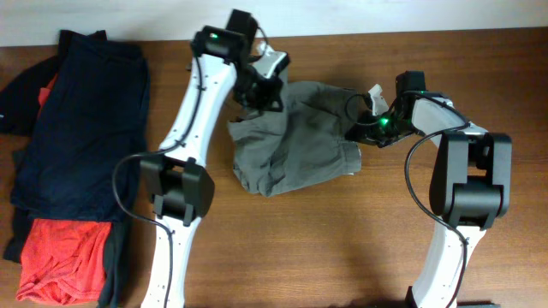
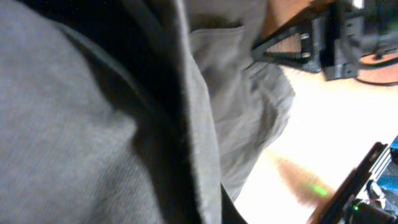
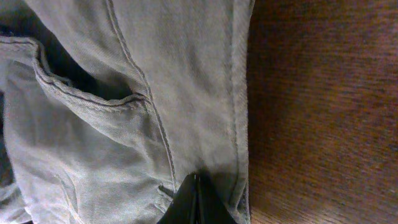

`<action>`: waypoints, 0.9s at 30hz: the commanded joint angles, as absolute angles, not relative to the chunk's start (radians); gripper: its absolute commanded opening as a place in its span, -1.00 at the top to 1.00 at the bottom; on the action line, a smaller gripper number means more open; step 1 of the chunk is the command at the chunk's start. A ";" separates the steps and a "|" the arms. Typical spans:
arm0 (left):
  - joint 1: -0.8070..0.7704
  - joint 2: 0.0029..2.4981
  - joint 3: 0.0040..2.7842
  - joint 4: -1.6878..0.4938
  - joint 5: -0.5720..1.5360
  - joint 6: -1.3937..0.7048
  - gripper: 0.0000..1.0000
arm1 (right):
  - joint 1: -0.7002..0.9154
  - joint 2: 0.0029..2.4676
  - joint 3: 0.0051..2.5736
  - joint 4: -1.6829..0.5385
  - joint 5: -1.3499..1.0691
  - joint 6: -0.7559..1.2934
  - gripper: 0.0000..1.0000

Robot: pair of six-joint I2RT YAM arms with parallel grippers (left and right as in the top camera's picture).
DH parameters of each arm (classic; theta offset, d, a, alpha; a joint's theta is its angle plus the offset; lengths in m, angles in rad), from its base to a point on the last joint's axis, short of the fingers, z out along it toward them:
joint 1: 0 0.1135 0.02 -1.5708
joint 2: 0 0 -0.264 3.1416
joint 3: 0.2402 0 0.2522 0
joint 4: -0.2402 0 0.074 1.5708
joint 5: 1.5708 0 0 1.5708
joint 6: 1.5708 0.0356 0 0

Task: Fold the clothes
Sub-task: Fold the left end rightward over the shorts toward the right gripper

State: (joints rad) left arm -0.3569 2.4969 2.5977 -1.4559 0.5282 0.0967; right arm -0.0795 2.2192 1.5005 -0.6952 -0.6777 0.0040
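At far left, navy-blue garment (image 1: 86,128), orange-red garment (image 1: 60,257) showing at its lower end. Left gripper (image 1: 261,90) at upper left edge of shorts (image 1: 295,141), crumpled in middle of table (image 1: 342,248); fingers buried in cloth, cannot tell if closed. Right gripper (image 3: 196,190) pinched together on right edge of shorts.

White arms (image 1: 195,103), black joints (image 1: 175,190), black cables (image 1: 409,184), green lights (image 1: 212,36).

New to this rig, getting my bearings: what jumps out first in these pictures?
The crumpled grey-olive shorts in the middle, with both arms bent over them: the left gripper at their far left corner, the right gripper at their right edge, pinched shut on the cloth. Next, the pile on the far left: a navy garment over an orange-red garment.
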 commanded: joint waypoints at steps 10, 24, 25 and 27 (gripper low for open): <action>-0.496 2.490 2.620 -1.271 0.598 -0.052 0.99 | -0.052 2.303 1.469 -0.703 -0.579 0.009 0.92; -0.564 2.490 2.620 -1.180 0.516 -0.069 -0.99 | -0.052 2.303 1.469 -0.711 -0.579 0.009 0.92; -0.560 2.490 2.620 -1.179 0.516 -0.079 -0.98 | -0.053 2.303 1.469 -0.711 -0.579 0.009 0.92; -0.546 2.490 2.620 -1.176 0.521 -0.107 -0.98 | -0.053 2.303 1.469 -0.711 -0.579 0.009 0.92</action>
